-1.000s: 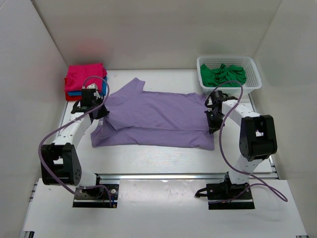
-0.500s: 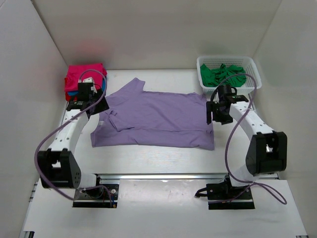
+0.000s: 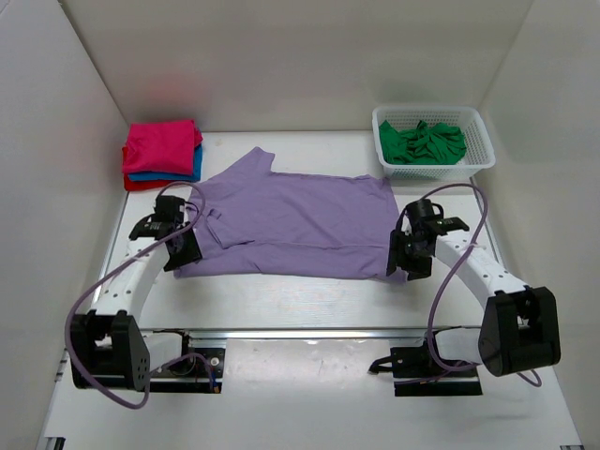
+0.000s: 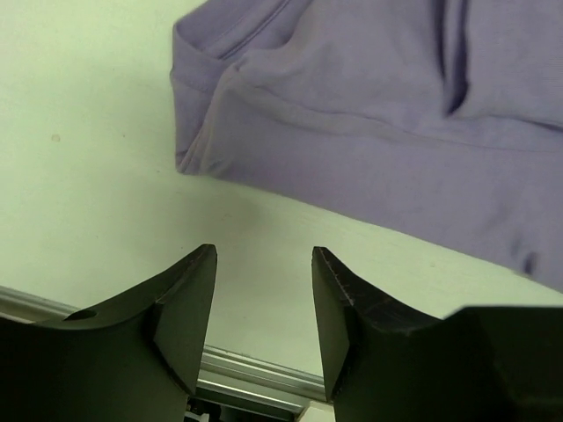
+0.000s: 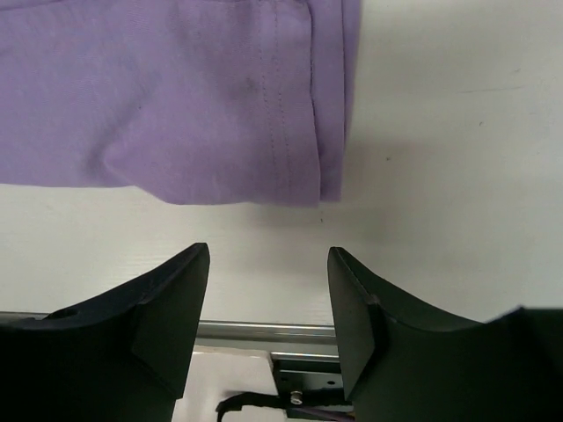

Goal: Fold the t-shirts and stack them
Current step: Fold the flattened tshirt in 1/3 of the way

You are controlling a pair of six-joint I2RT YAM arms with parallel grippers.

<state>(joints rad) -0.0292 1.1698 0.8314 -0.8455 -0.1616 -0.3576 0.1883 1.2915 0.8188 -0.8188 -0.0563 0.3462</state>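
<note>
Two sets of jaws parted, empty: left gripper (image 4: 262, 264) and right gripper (image 5: 268, 259) just off near corners of purple tee (image 3: 300, 220), spread flat centre. No fold in hand yet; next likely pinch both corners, fold away.

A white lattice basket (image 3: 436, 172), seemingly plastic, sits at the white table's (image 3: 300, 298) far right corner.

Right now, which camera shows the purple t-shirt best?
The top camera: it shows the whole purple t-shirt spread on the table, edge to edge. The left wrist camera catches only one near corner; the right wrist camera only the other near corner.
</note>
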